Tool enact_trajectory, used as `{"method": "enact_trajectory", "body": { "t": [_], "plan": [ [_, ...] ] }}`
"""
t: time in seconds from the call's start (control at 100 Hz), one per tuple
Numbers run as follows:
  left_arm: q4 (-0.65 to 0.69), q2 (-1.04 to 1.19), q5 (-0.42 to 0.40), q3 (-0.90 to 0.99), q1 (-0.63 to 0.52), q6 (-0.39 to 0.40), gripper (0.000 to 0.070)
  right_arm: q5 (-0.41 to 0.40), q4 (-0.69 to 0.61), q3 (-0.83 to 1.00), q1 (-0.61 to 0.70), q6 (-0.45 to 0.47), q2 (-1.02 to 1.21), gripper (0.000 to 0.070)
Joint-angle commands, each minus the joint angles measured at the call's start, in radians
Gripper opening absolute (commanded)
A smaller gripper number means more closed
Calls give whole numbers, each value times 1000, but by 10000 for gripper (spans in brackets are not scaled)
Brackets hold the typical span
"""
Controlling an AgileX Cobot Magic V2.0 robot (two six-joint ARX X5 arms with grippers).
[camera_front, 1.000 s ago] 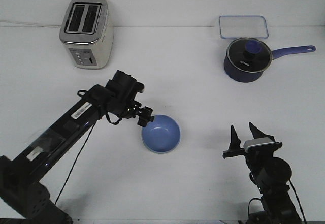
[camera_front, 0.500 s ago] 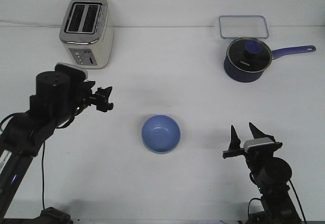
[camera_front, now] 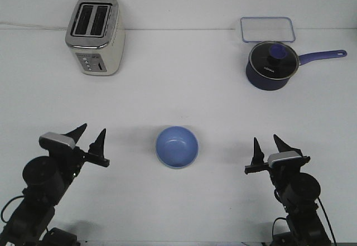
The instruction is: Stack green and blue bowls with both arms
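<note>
The blue bowl [camera_front: 177, 147] sits upright on the white table, in the middle towards the front. A thin pale edge runs under its near rim; I cannot tell whether that is the green bowl, which is otherwise hidden. My left gripper [camera_front: 92, 130] stands open at the front left, well apart from the bowl, fingers pointing up and away with nothing between them. My right gripper [camera_front: 266, 140] stands open at the front right, also empty and clear of the bowl.
A silver toaster [camera_front: 95, 34] stands at the back left. A dark navy saucepan [camera_front: 271, 64] with a glass lid and a handle pointing right sits at the back right. Behind it lies a clear rectangular container [camera_front: 268, 29].
My left gripper moved up and left, away from the blue bowl. The bowl stayed where it was. The right arm has not moved.
</note>
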Motion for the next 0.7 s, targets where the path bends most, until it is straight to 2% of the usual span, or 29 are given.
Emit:
{"method": "enact_trajectory", "body": {
  "t": [0.0,0.07,0.11,0.57,0.6,0.63,0.66,0.69],
  "plan": [
    [19,-44,-20,-71,-2,-8,414,1,11,7,2,3,0,416],
    [48,-97,-21,-133,-2,-81,464,1,11,7,2,3,0,416],
    [54,-127,-21,-151,-2,-105,464,1,11,7,2,3,0,416],
    [47,-171,-19,-159,-2,-101,454,1,11,7,2,3,0,406],
    [47,-171,-19,-159,-2,-101,422,1,11,7,2,3,0,375],
    [45,-171,-19,-159,-2,-101,334,1,11,7,2,3,0,309],
    [43,-171,-19,-159,-2,-101,196,1,11,7,2,3,0,212],
    [39,-171,-19,-159,-2,-101,23,1,11,7,2,3,0,97]
  ]
}}
